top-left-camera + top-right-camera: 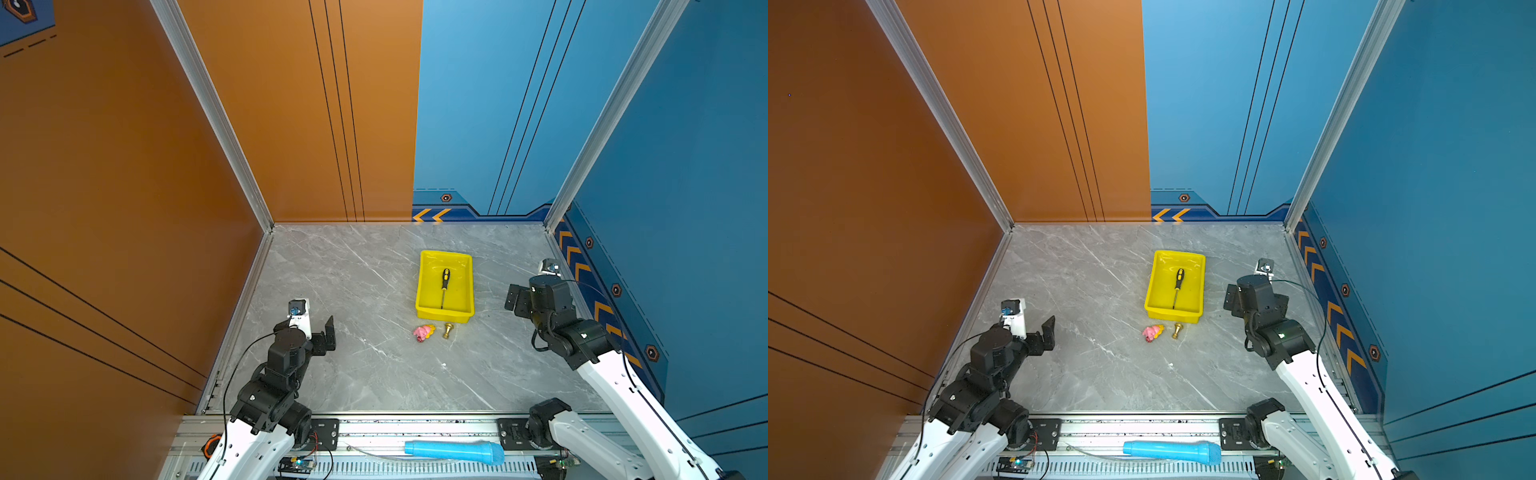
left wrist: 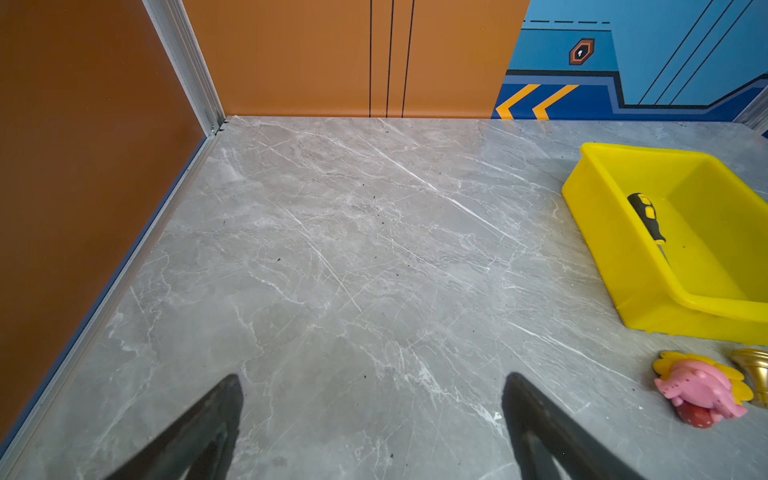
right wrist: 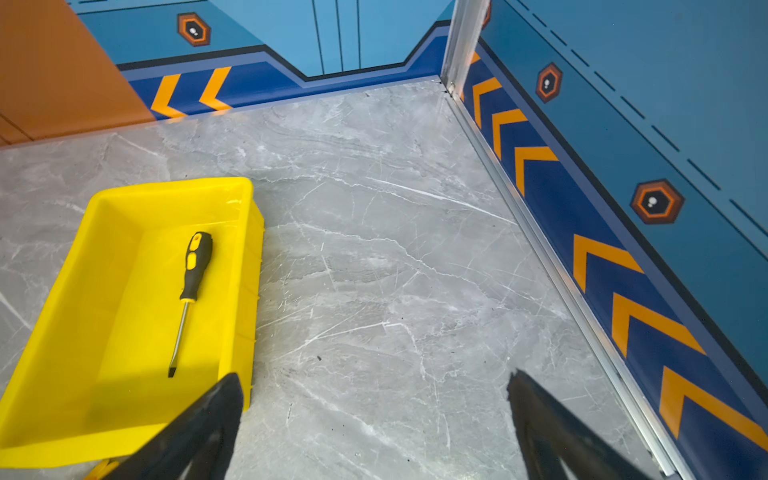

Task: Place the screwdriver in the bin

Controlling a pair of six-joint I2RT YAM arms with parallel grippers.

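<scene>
The screwdriver, black handle with yellow marks and a thin metal shaft, lies flat on the floor of the yellow bin, handle toward the back wall. The right wrist view shows it whole inside the bin; in the left wrist view the bin's wall hides its shaft. My right gripper hovers to the right of the bin, open and empty. My left gripper stays far to the left, open over bare table.
A pink and yellow toy and a small gold piece lie just in front of the bin. A light blue cylinder rests on the front rail. Walls close the table on the left, back and right.
</scene>
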